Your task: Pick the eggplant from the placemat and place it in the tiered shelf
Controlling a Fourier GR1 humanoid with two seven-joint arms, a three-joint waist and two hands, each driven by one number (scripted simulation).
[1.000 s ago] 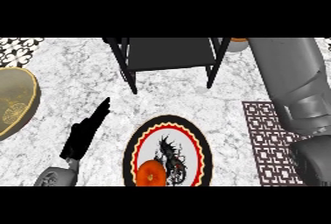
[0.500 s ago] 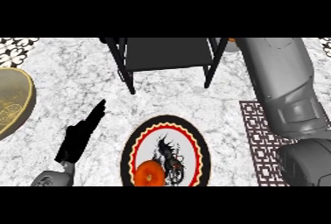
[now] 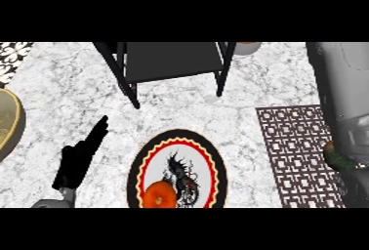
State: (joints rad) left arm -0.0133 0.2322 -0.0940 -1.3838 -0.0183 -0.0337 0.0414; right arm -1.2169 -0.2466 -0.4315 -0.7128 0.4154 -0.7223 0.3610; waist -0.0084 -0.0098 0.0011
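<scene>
Only a green and brown end of the eggplant (image 3: 334,154) shows at the right edge, on the brown lattice placemat (image 3: 296,151); my grey right forearm covers the rest. A dark shape low at that edge looks like my right hand (image 3: 357,183), right beside the eggplant, and its grip is hidden. The black tiered shelf (image 3: 169,61) stands at the top centre on thin legs. My left hand (image 3: 78,158) rests open at the lower left with its fingers straight, pointing up and to the right.
A round patterned plate (image 3: 209,161) lies at the bottom centre with an orange fruit (image 3: 158,195) on it. A yellowish round object (image 3: 6,122) sits at the left edge. A small pale vessel (image 3: 249,47) stands behind the shelf.
My right forearm has moved towards the right edge, uncovering more of the placemat. The end of the eggplant now shows beside it. The left hand has stayed still.
</scene>
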